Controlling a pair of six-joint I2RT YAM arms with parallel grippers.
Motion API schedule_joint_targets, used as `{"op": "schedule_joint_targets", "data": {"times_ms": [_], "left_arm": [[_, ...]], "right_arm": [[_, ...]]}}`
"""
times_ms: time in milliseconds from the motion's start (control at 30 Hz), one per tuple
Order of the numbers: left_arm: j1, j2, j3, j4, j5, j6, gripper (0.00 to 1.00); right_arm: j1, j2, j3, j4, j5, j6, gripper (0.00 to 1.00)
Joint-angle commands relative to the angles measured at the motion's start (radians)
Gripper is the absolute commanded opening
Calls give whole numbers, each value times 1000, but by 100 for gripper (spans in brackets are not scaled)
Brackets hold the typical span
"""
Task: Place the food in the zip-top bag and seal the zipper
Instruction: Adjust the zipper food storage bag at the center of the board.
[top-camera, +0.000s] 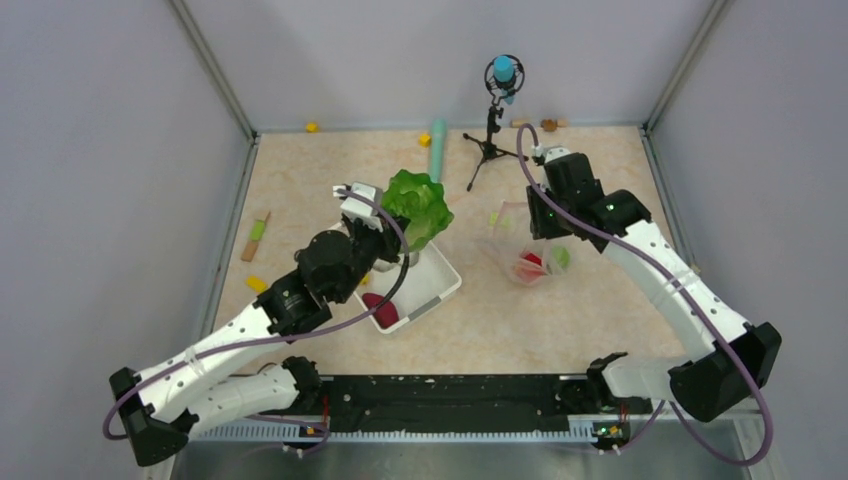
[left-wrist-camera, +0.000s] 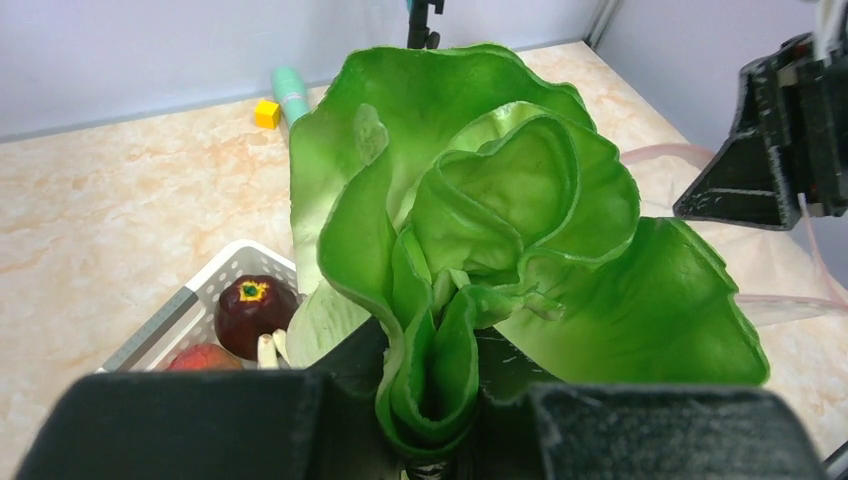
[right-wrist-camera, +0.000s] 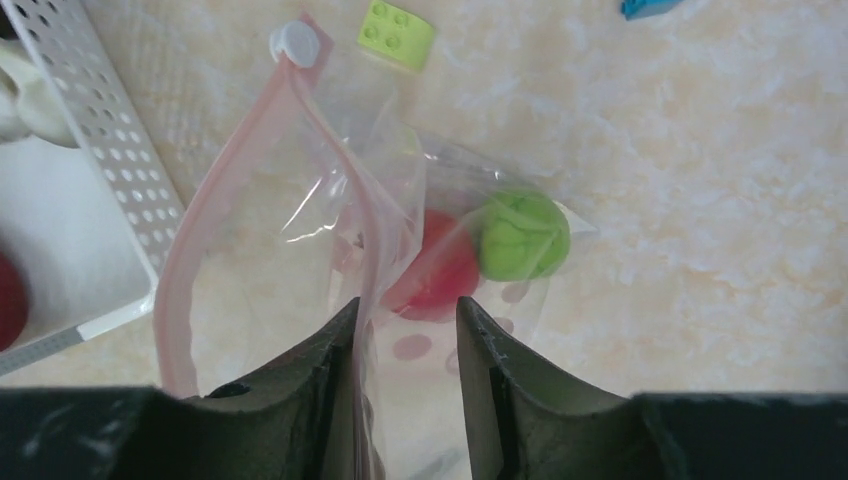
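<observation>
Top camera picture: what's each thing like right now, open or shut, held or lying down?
cabbage: held up in the air.
left end effector: shut on the cabbage.
right end effector: open, at the bag's mouth.
zip-top bag: mouth open, red apple and green apple inside.
zipper: not sealed.
white basket: holds a maroon root.

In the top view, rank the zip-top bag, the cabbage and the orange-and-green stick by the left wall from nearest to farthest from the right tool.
1. zip-top bag, directly at the right tool.
2. cabbage, to the left of it, over the table's middle.
3. orange-and-green stick, beside the left wall.
</observation>
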Motion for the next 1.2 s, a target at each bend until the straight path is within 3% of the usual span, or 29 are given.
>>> {"op": "schedule_joint_targets", "data": {"times_ms": [0, 133, 267, 333, 433, 467, 700, 867, 1000, 1167], "left_arm": [[1, -61, -19, 101, -14, 21, 0], [1, -87, -37, 97, -17, 32, 0], [1, -119, -39, 71, -26, 35, 0], [1, -139, -53, 73, -23, 36, 0], [1, -160, -70, 89, 2, 44, 0], [1, -165, -70, 90, 9, 44, 0], [1, -191, -72, 85, 13, 42, 0], [1, -215, -93, 94, -3, 40, 0], [1, -228, -112, 106, -9, 41, 0], [1, -219, -113, 116, -6, 40, 0]], "right_arm": [[0, 54, 72, -96, 61, -25, 41], [19, 84, 109, -116, 40, -42, 46], [55, 106, 150, -198, 129, -59, 45], [68, 114, 154, -218, 144, -57, 34], [101, 134, 170, -239, 180, -59, 3], [119, 144, 185, -249, 213, -61, 0], [302, 203, 375, -270, 374, -48, 0], [328, 202, 514, -269, 237, 45, 0], [328, 146, 501, -227, 169, 150, 0], [296, 68, 339, -189, 281, 251, 0]]}}
